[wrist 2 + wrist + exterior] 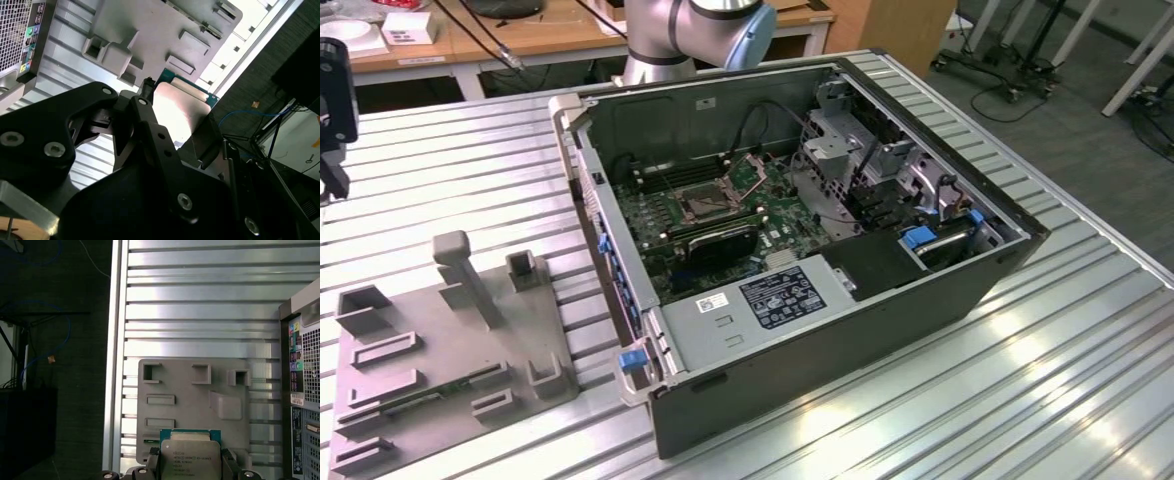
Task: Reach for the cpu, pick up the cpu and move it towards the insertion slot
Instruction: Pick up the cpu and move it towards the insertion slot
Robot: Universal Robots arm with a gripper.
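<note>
- From my station, the gripper (190, 464) has its fingers (154, 460) closed in on the cpu (190, 452). One finger presses against each of two opposite edges, so the jaws stand only as wide as the chip.
- The second wrist view shows the same grip from behind the black body of the gripper (177, 122). The cpu (180, 102) sits between the finger tips, its pale silvery face showing and a thin green rim along one edge.
- I see the cpu held over the grey fixture plate (195, 405), at the plate's edge nearest the gripper. I cannot tell how far above the plate it is.
- The fixture plate (440, 360) lies flat on the ribbed metal table (454, 190), close to one of its edges. In the first wrist view, dark floor shows just beyond that edge.
- The open computer case (854, 330) stands on the table beside the plate, nearer the table's middle. Its perforated rear panel shows in both wrist views (305, 365) (15, 30).
- The insertion slot (700, 205) sits on the green motherboard (654, 225) inside the case, with a dark centre in a silvery frame. It is well apart from the cpu.
- The arm (687, 35) rises at the table's edge behind the case.
</note>
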